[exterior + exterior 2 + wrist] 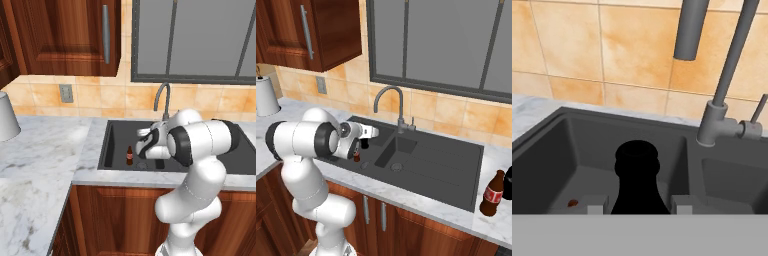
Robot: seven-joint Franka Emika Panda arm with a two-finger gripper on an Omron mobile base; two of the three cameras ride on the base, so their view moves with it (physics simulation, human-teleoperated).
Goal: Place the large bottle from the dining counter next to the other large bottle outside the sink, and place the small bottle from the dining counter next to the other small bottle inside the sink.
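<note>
Marble worktop — dark sink, tiled wall behind.

White robot arm bending over a dark sink, a small bottle standing upright inside it.

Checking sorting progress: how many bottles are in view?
4. The large bottle and other large bottle stand on the worktop right of the sink; the other small bottle stands in it; the small bottle sits between the gripper fingers. Arm may hide more.
</note>
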